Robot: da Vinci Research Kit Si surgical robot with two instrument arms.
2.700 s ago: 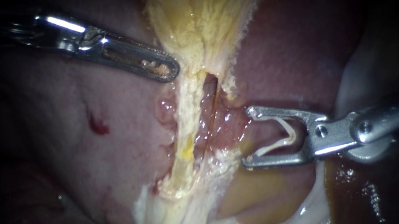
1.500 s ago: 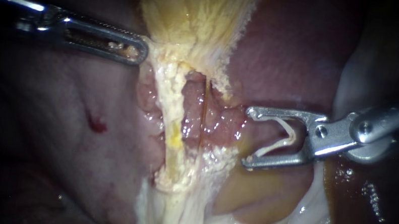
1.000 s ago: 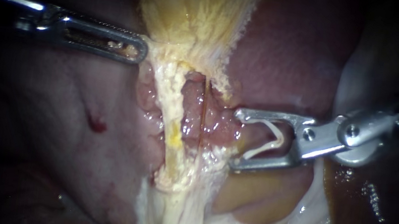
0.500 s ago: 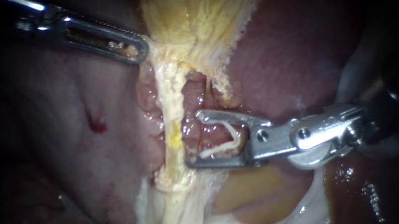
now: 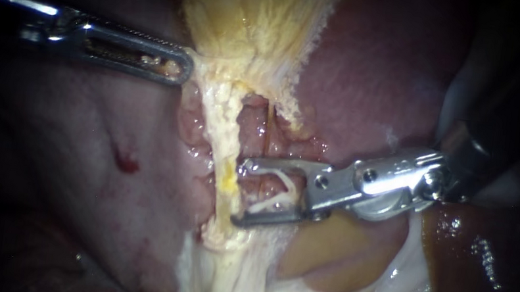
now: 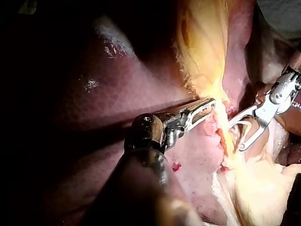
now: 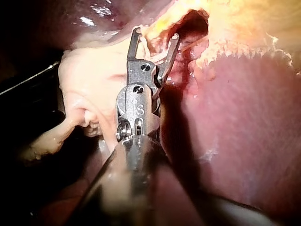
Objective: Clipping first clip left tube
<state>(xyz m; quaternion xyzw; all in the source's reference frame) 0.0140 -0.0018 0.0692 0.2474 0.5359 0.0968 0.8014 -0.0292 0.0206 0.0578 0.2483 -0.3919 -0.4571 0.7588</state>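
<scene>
1. Left instrument (image 5: 180, 71), slender steel shaft with windowed jaws: the jaws lie together, pinching the edge of the pale yellow fibrous tissue (image 5: 255, 26). Scraps of that tissue sit in the jaw window. In the left wrist view its tip (image 6: 209, 103) touches the same yellow edge.
2. Right instrument (image 5: 240, 191), steel shaft with two forked jaws: the jaws stand wide apart and carry the white V-shaped clip (image 5: 274, 191) between them, its legs lying against both jaws.
3. Left tube (image 5: 226, 162), a pale yellow cord running down over the dark red liver (image 5: 374, 80): both right jaw tips reach its right edge, and glistening pink tissue lies between the jaws.
4. Change since half a second ago: the right instrument has moved further toward the left tube. The left instrument holds its place.
</scene>
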